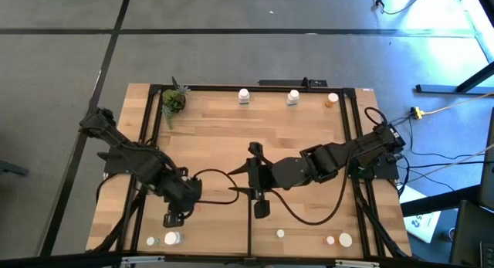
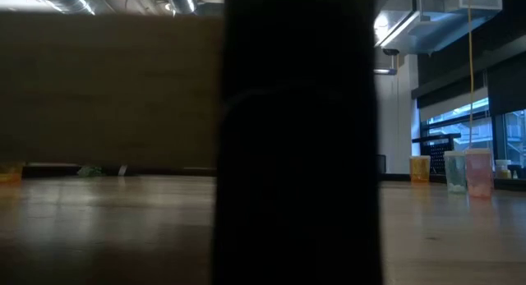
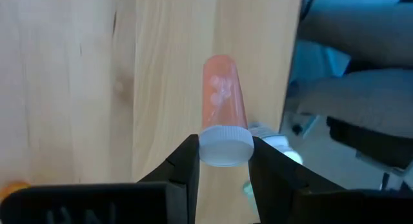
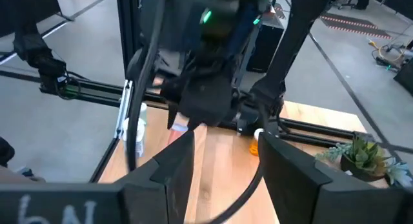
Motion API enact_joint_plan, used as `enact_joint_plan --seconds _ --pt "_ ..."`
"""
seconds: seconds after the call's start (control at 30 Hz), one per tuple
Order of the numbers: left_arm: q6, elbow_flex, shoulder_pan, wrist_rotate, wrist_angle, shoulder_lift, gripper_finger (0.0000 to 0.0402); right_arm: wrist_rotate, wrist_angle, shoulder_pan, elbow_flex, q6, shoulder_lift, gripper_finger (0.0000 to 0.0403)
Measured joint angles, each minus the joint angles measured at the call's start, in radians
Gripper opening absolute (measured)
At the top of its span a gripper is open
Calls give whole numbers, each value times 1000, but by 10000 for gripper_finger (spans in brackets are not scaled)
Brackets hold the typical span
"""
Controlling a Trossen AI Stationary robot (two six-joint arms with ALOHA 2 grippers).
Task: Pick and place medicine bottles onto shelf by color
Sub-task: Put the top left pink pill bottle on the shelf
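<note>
The shelf point(image 1: 224, 144), pale planked wood framed by black metal bars, carries everything. Near its front-left corner the left gripper point(image 3: 224, 161) is clamped on the ribbed white cap of a translucent orange-pink cylindrical bottle point(image 3: 223, 98) above the planks. The right gripper point(image 1: 255, 180), fingers parted and empty, sits by the front-centre divider strip point(image 1: 249, 233)
</note>
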Motion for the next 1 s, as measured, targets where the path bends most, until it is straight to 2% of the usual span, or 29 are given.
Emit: enact_joint_plan --seconds 0.2,0.57,1.0 --pt "14 0 7 64 -23 77 93 1 -2 0 0 0 0 173" --pt "20 -1 4 102 -20 218 93 2 -15 0 0 1 1 173" --pt "21 -1 -13 116 -20 261 94 0 -16 0 0 0 1 173"
